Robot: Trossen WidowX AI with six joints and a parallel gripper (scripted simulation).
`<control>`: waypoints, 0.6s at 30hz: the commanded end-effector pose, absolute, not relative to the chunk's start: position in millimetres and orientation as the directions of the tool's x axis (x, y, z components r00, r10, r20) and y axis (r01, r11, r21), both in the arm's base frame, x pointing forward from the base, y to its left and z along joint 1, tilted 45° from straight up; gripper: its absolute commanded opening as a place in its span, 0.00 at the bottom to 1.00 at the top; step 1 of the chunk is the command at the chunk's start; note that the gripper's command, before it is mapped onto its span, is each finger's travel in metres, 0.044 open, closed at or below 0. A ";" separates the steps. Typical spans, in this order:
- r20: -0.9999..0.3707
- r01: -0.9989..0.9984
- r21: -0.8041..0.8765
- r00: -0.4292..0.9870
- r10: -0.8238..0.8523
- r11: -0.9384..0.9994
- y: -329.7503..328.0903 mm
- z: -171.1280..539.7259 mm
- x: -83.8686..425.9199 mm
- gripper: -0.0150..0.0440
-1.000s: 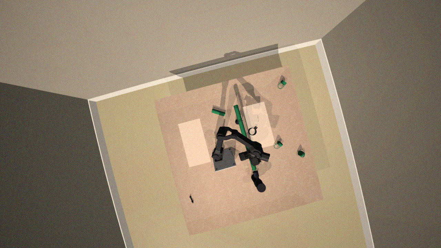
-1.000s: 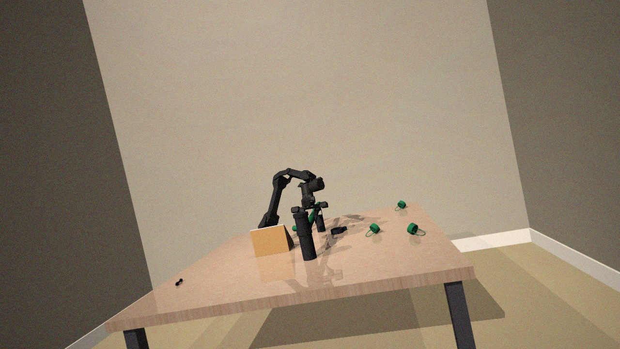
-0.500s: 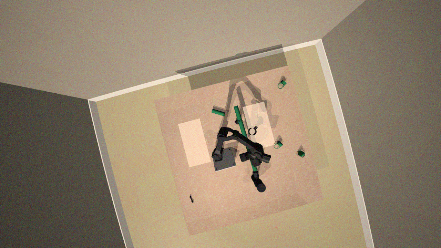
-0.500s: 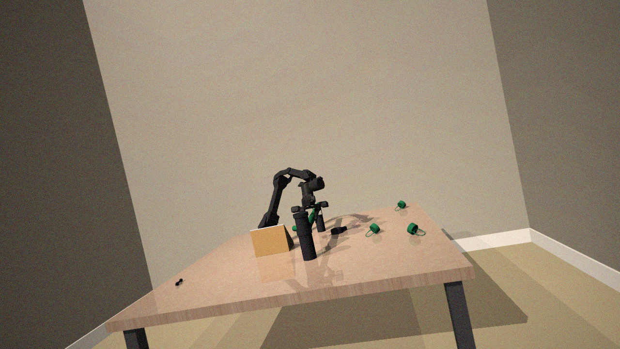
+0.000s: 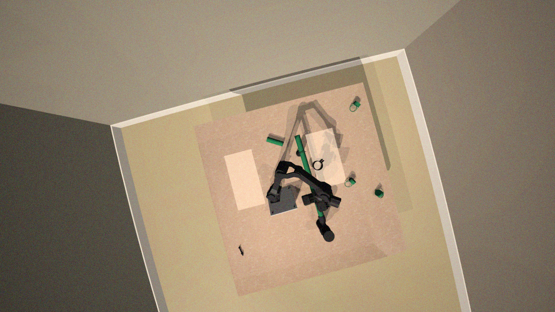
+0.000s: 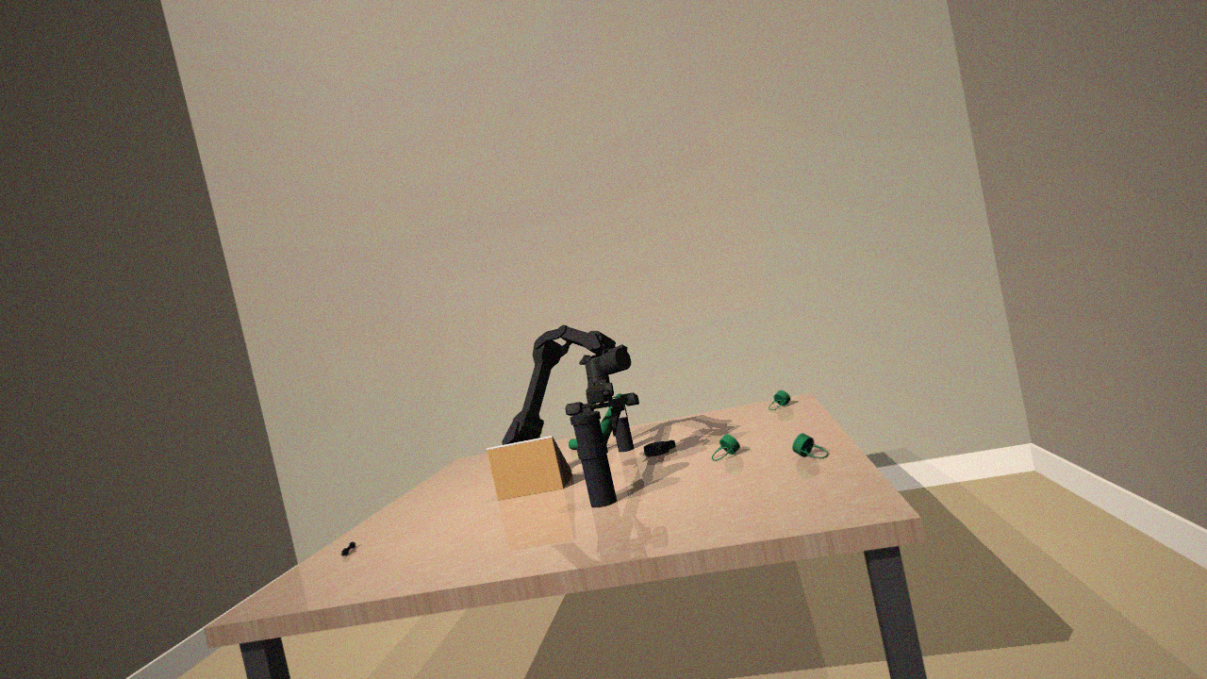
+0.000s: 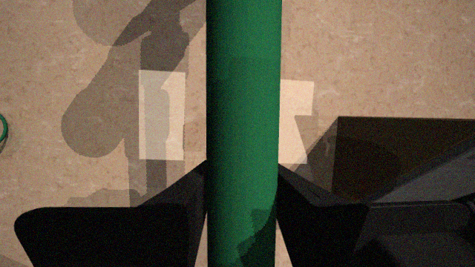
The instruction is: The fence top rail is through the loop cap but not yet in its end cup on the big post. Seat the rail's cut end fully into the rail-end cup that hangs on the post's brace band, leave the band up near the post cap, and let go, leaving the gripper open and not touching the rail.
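Observation:
The green rail (image 5: 304, 160) (image 6: 609, 420) (image 7: 243, 93) runs through the loop cap (image 5: 301, 152) on the thin post (image 6: 624, 435). My gripper (image 5: 318, 204) (image 6: 603, 405) (image 7: 238, 166) is shut on the rail near its big-post end, one finger on each side. The big post (image 6: 599, 485) stands upright under its round cap (image 5: 328, 236). The dark end cup (image 5: 321, 220) points at the rail. In the top view the rail's end meets the cup's mouth, in line with it; how deep it sits inside cannot be told. The exterior view hides the cup behind the post.
The arm's base plate (image 5: 282, 203) tops a block (image 6: 527, 469) left of the big post. A black ring clamp (image 5: 318, 164) (image 6: 659, 448), a short green rod (image 5: 275, 141), looped green caps (image 5: 350, 182) (image 6: 803, 444) and a small black piece (image 5: 240, 250) (image 6: 348, 549) lie around.

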State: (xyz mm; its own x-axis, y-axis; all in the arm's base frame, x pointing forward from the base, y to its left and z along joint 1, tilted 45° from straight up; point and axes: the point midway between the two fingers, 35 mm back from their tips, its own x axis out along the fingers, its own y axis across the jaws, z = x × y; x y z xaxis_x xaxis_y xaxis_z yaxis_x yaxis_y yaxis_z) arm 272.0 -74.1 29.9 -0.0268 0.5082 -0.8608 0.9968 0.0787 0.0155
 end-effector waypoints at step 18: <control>-0.862 0.997 0.013 -0.027 0.506 0.076 -75.3 29.9 270.9 0.25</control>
